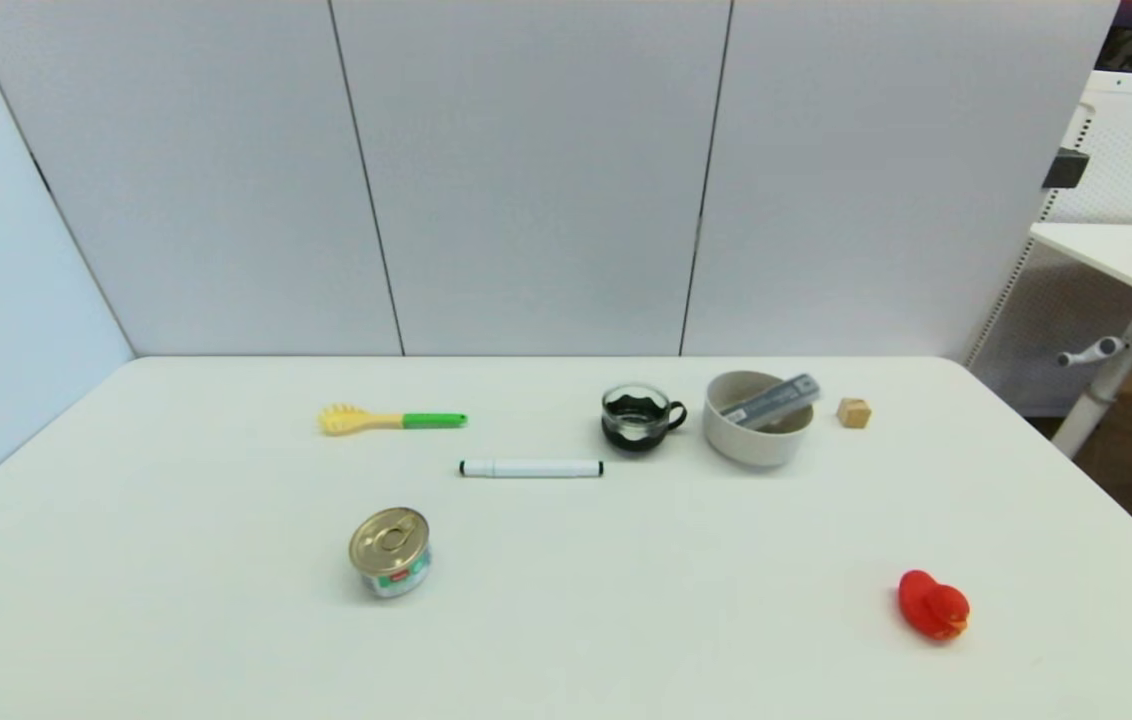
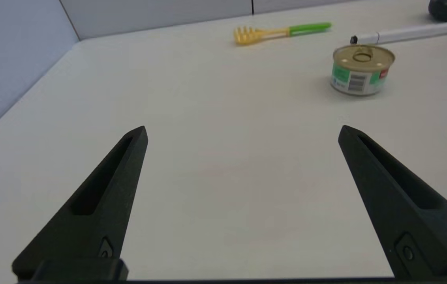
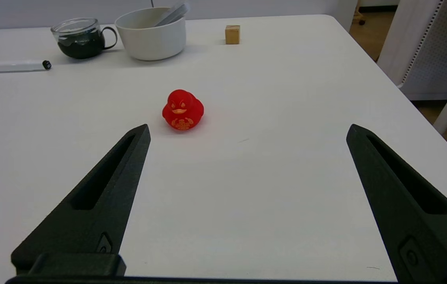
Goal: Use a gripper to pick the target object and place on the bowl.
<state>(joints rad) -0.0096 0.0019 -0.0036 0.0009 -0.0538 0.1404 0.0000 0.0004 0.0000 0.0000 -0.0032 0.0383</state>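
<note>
The slim dark grey case (image 1: 773,400) with a white label lies tilted inside the off-white bowl (image 1: 754,440), one end resting over the bowl's far right rim. In the right wrist view the bowl (image 3: 150,39) stands far ahead with the case's end (image 3: 173,14) sticking out. My left gripper (image 2: 242,132) is open and empty over bare table near the front left. My right gripper (image 3: 248,130) is open and empty near the front right, a red duck just beyond it. Neither gripper shows in the head view.
A glass cup with black handle (image 1: 640,417) stands left of the bowl, a small wooden cube (image 1: 853,412) to its right. A white marker (image 1: 530,468), a yellow-green fork (image 1: 391,420), a tin can (image 1: 391,552) and a red duck (image 1: 933,605) lie on the white table (image 1: 626,620).
</note>
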